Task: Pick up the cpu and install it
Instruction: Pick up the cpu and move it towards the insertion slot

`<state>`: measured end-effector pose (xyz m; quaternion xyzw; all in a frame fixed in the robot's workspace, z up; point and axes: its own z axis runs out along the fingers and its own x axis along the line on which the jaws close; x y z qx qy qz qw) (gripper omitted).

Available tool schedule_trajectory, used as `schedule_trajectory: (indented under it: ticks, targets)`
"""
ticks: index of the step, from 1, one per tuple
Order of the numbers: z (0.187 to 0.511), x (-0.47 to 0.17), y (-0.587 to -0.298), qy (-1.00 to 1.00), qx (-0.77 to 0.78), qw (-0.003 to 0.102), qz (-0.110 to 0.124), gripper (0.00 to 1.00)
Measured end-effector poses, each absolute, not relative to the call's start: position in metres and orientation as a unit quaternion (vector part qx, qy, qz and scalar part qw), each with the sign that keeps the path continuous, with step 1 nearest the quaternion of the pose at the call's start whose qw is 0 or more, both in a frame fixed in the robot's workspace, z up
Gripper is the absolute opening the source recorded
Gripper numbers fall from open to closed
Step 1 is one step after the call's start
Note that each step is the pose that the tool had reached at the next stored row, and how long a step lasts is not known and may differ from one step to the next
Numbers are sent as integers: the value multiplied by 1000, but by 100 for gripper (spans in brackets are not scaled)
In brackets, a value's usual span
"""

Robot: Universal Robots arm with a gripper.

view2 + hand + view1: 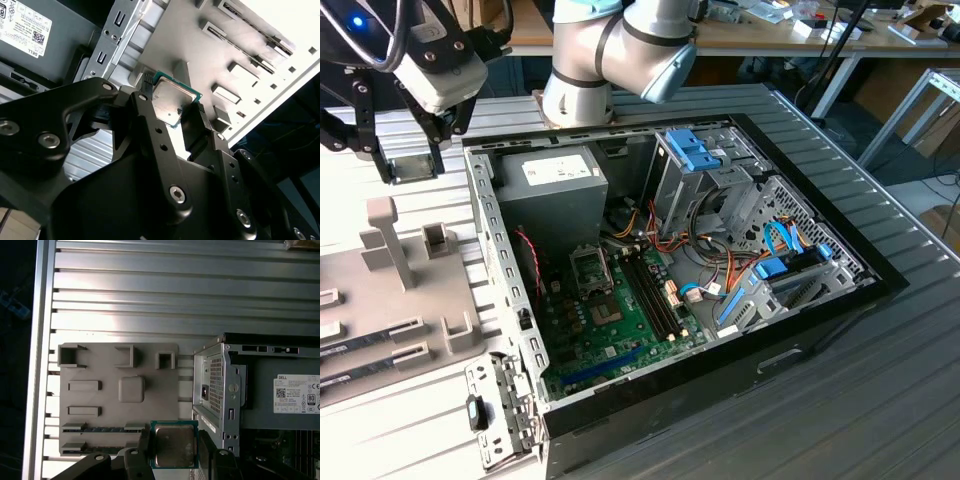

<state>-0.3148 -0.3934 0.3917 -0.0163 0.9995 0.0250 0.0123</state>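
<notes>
Currently, the black two-fingered gripper [412, 160] stands to the exterior view's left of the open black desktop computer case [820, 310], beside its rear corner. Its fingers [192, 125] are clamped on opposite edges of the cpu [172, 100], a small square chip with a silvery metal top and a green rim. The chip is held flat between the tips, clear of any surface.

Below the gripper, on the same side of the case, lies a flat grey moulded fixture plate [100, 370] with raised holders. Two long dark memory sticks [105, 428] rest in its slots.

Inside the case are a grey box-shaped power supply [550, 180], a green motherboard [610, 330] and blue plastic drive brackets [695, 150].

Plate and case both sit on a ribbed silver aluminium table [150, 290]. Behind the case rises the light grey robot arm [610, 50], with a wooden workbench [770, 40] further back.
</notes>
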Motion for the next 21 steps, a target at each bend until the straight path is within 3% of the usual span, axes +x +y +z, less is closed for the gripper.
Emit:
schedule_trajectory:
  ticks: [21]
  targets:
    - [388,-297,-393,999,-16,12,25,47]
